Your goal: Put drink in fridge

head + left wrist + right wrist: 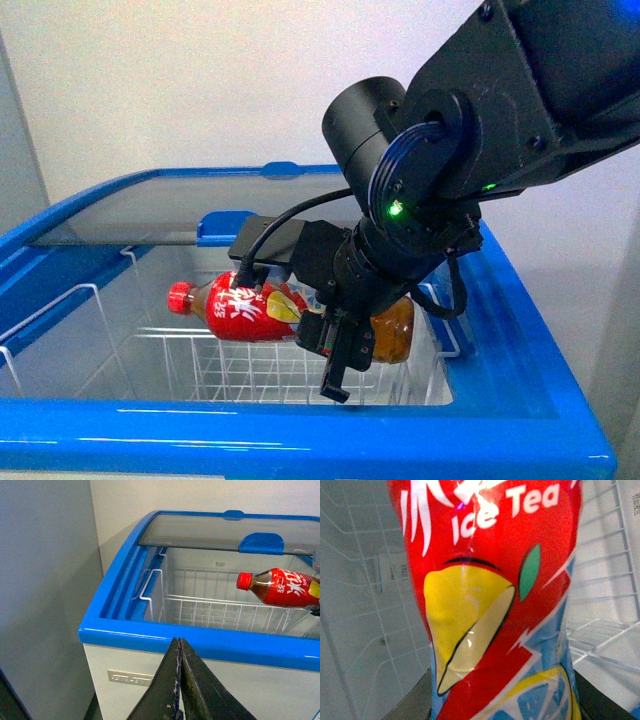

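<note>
The drink [250, 311], a bottle with a red cap and red label, lies on its side in the air inside the open fridge [300, 436], above the white wire basket [230, 366]. My right gripper [345, 342] is shut on its lower body, and the cap points left. In the right wrist view the Ice Tea label of the drink [490, 605] fills the frame between the fingers of the right gripper [505, 710]. My left gripper [179, 680] is shut on nothing, outside the blue front rim of the fridge [200, 642]. From there the drink [285, 587] shows at the right.
The glass lid [150, 205] is slid to the back, leaving the front half of the chest uncovered. A wire basket [210, 610] hangs inside, with a divider at its left. A plain grey cabinet [45, 580] stands close to the fridge's left side.
</note>
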Robot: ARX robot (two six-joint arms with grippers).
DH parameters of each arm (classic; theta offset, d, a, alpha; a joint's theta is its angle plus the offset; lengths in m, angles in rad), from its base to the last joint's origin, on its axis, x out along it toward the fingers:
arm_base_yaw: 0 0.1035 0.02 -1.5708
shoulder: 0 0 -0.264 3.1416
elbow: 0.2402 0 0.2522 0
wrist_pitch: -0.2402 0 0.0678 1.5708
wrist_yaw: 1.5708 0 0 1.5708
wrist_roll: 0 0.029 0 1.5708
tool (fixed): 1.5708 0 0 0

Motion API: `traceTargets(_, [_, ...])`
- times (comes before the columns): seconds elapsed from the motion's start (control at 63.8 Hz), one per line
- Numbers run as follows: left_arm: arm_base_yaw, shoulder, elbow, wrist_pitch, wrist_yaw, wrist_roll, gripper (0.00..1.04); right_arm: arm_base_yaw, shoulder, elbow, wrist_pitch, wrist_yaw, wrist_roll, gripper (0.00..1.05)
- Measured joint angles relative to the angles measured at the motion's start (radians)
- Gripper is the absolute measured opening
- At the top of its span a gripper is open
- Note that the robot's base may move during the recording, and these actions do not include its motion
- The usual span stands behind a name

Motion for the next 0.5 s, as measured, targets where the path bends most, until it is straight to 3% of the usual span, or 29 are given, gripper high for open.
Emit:
traceTargets(0.11, [0.0,-0.021,0.0,-0.021,0.0,0.0,0.03,0.002,0.037,0.016,0.042,0.027,0.019,0.41])
traceTargets(0.219, [0.0,-0.164,0.0,-0.185,0.002,0.0,0.03,0.003,0.099,0.067,0.075,0.075,0.04,0.41])
traceTargets(0.501, [0.0,-0.192,0.0,-0.196,0.0,0.0,0.03,0.017,0.211,0.126,0.134,0.151,0.043,0.41])
